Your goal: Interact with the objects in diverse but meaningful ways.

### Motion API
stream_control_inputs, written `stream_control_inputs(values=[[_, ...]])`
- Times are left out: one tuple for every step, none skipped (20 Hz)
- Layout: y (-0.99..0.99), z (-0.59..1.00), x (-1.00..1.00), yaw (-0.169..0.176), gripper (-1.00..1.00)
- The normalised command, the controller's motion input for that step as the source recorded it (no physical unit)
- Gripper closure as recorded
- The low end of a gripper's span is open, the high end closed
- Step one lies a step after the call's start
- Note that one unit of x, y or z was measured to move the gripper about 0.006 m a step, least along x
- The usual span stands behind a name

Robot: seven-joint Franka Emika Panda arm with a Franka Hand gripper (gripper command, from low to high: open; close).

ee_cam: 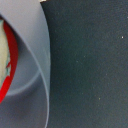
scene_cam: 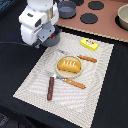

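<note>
Striped cloth mat is holding the golden scored bread loaf on a tan plate, untouched, far from the jaws. Gripper is hovering by a grey-blue pot; whether its jaws are clenched, I cannot tell.

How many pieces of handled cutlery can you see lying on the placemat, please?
3: one beyond the bread loaf, one in front of it, one toward the exterior view's left. The arm may hide more.

A striped placemat lies on a dark table.
</note>
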Motion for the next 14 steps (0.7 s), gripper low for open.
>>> stream_control_inputs(values=[[0.00, -0.27, -0.37, 0.026, -1.00], [0.00, -0.27, -0.40, 0.024, -1.00], [0.00, -0.26, -0.41, 0.023, -1.00], [0.00, -0.26, -0.42, 0.016, -1.00], [0.00, -0.24, -0.38, 0.011, -1.00], [0.00, -0.22, -0.37, 0.005, -1.00], [-0.01, -0.20, -0.40, 0.001, -1.00], [0.00, -0.14, -0.36, 0.000, -1.00], [0.00, -0.05, -0.32, 0.000, -1.00], [0.00, 0.00, -0.29, 0.000, -1.00], [-0.01, 0.00, -0.29, 0.000, -1.00], [-0.04, 0.00, -0.29, 0.000, 1.00], [-0.05, 0.00, -0.29, 0.000, 1.00], [-0.04, 0.00, -0.28, 0.000, 1.00]])
